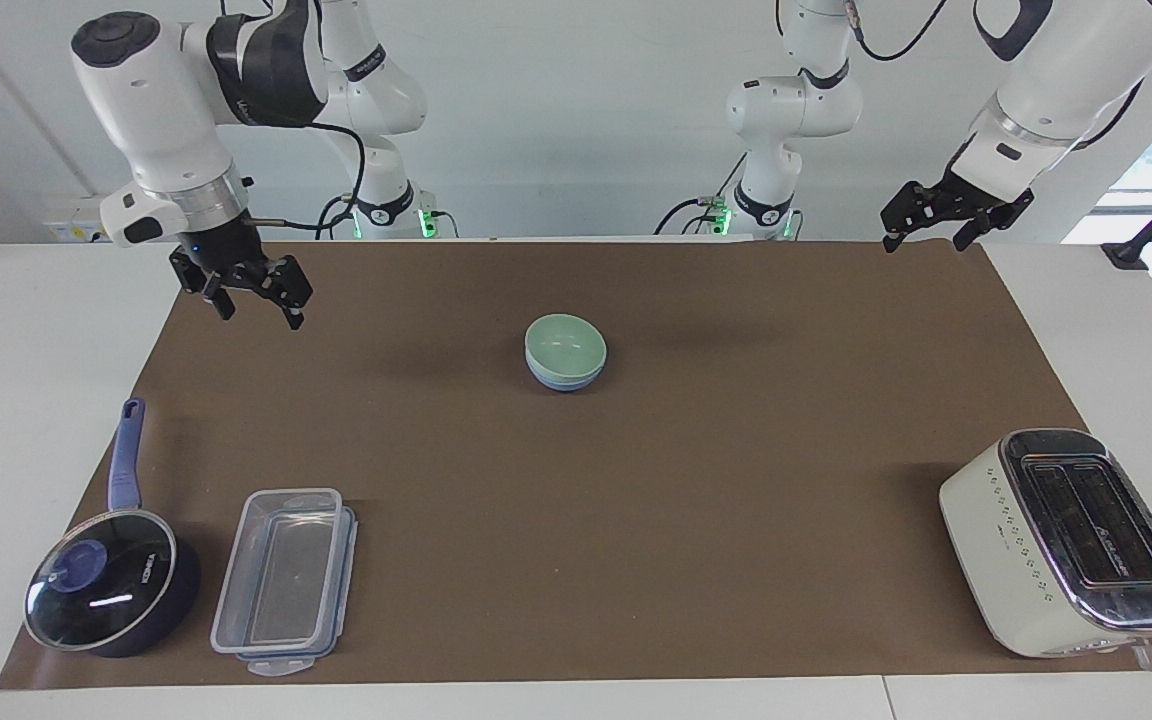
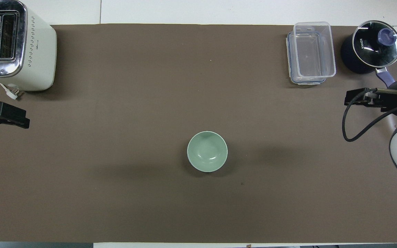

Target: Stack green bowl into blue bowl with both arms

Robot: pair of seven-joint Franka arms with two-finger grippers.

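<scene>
The green bowl sits nested in the blue bowl in the middle of the brown mat. Only the blue bowl's lower side shows in the facing view. In the overhead view the green bowl hides it. My right gripper is open and empty, up in the air over the mat's edge at the right arm's end; it also shows in the overhead view. My left gripper is open and empty, raised over the mat's corner at the left arm's end, where it waits.
A cream toaster stands at the left arm's end, farther from the robots than the bowls. A clear plastic container and a dark blue lidded saucepan stand at the right arm's end, also farther out.
</scene>
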